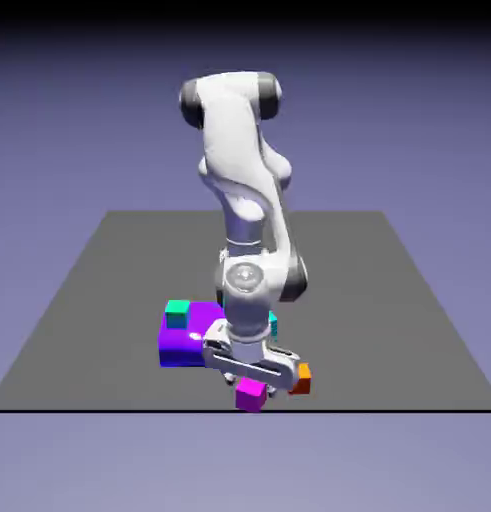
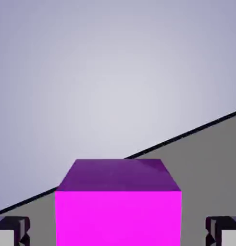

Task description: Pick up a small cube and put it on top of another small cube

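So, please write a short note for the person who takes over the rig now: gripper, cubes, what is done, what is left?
Gripper: lowered around the magenta cube near the table's near edge; fingertips either side, gaps visible, no grip yet.
Other things: orange cube just beside it, teal cube on the large purple block.
Done: approach only.
Left: close, lift, place the magenta cube on another small cube.

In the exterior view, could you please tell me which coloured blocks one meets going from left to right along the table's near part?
Teal cube → large purple block → magenta-pink cube, under the pincer → orange cube. A second teal bit behind the arm is left out, being mostly hidden.
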Motion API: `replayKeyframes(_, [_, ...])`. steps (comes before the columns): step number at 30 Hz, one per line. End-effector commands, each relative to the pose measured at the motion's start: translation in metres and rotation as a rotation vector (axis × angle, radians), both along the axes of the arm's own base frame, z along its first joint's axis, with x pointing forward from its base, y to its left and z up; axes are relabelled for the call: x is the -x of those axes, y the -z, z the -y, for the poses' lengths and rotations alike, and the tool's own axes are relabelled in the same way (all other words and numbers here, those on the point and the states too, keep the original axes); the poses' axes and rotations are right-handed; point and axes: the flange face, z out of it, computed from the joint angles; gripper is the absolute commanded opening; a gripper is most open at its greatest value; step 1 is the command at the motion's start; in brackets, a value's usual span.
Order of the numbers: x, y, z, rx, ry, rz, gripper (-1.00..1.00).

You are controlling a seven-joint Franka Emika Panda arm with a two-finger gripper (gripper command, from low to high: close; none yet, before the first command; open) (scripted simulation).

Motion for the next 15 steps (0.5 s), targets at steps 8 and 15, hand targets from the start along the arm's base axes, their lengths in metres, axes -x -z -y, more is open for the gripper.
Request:
replayKeyframes(8, [0.012,-0.094,0.038,0.037,0.027,-0.006,-1.0])
replayKeyframes(15, [0.074,-0.154,0.116,0.075,0.116,-0.015,-1.0])
